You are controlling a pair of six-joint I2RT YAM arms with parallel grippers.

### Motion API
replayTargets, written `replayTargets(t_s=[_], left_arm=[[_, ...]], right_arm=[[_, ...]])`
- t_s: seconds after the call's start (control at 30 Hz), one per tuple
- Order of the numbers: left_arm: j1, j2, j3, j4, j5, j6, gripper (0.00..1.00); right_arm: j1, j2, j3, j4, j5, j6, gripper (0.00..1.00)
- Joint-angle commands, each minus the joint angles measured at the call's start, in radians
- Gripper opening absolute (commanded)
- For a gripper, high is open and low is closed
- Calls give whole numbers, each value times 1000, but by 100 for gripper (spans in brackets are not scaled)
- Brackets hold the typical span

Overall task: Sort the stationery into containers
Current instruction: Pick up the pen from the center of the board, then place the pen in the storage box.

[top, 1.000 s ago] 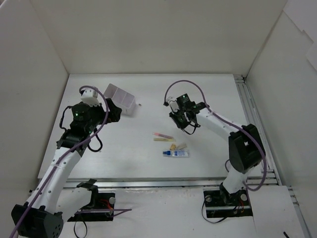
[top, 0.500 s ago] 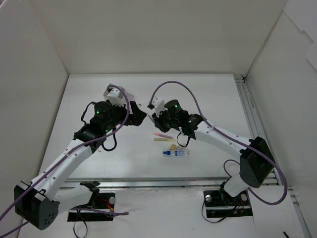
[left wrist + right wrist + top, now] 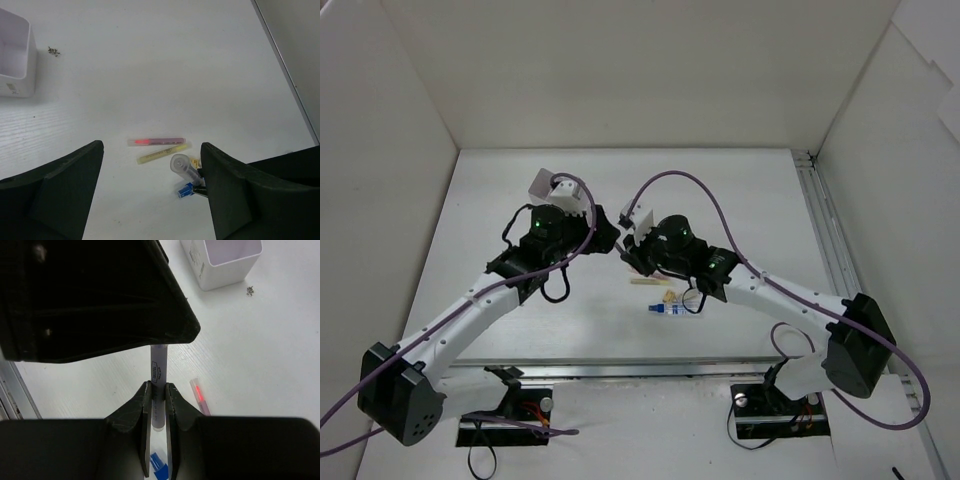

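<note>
My right gripper (image 3: 158, 387) is shut on a whitish translucent pen (image 3: 159, 365) with dark print and holds it above the table. In the top view it (image 3: 631, 258) hangs just left of the loose stationery. A pink pen (image 3: 156, 142), a yellow pen (image 3: 162, 154), a tan eraser bit (image 3: 670, 297) and a blue-and-white tube (image 3: 675, 310) lie together on the table. My left gripper (image 3: 151, 150) is open wide and empty; in the top view it (image 3: 608, 238) is close beside the right gripper. The white box (image 3: 15, 55) stands to the far left.
The left arm's dark body fills the upper left of the right wrist view, just over the held pen. Small dark debris (image 3: 52, 50) lies beside the box. White walls (image 3: 620, 70) enclose the table, with a metal rail (image 3: 825, 230) along its right edge.
Both arms have swung toward the middle. My left gripper moved right, away from the box. My right gripper moved left and nearer, over the loose pens.
</note>
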Motion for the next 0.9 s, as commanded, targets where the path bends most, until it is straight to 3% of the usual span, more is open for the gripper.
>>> replayTargets(t_s=[0.0,0.03,0.13,0.17,0.23,0.27,0.3,0.43,0.5,0.53,0.6,0.63,0.67,0.87], left_arm=[[-22,-13,66,61,-29,-9,72],[-22,-12,66,63,-29,-11,67],[-42,-4,67,69,-15,6,43],[-42,-4,69,71,-7,8,30],[-42,1,70,69,-4,8,19],[-42,4,70,64,-1,9,5],[-42,4,72,60,-6,8,0],[-42,-13,78,54,-41,20,0],[-42,-25,81,54,-64,28,0],[-42,-36,81,54,-93,31,0],[-42,-42,90,49,-122,40,0],[-42,-47,98,49,-195,46,0],[-42,-48,107,13,-223,52,0],[83,-47,139,20,-319,78,0]], right_arm=[[17,-51,1,120,26,21,0],[17,-49,1,124,24,19,0],[27,-41,4,133,38,17,0],[28,-40,4,137,41,16,0],[33,-35,9,143,64,16,0],[31,-34,12,144,67,17,0],[30,-32,14,147,70,17,0],[33,-25,21,143,118,39,7],[34,-28,24,137,139,50,20],[34,-34,26,135,158,51,21],[33,-43,21,137,169,60,41],[33,-54,17,141,179,65,57],[33,-61,9,147,188,67,98],[31,-158,-81,175,371,160,98]])
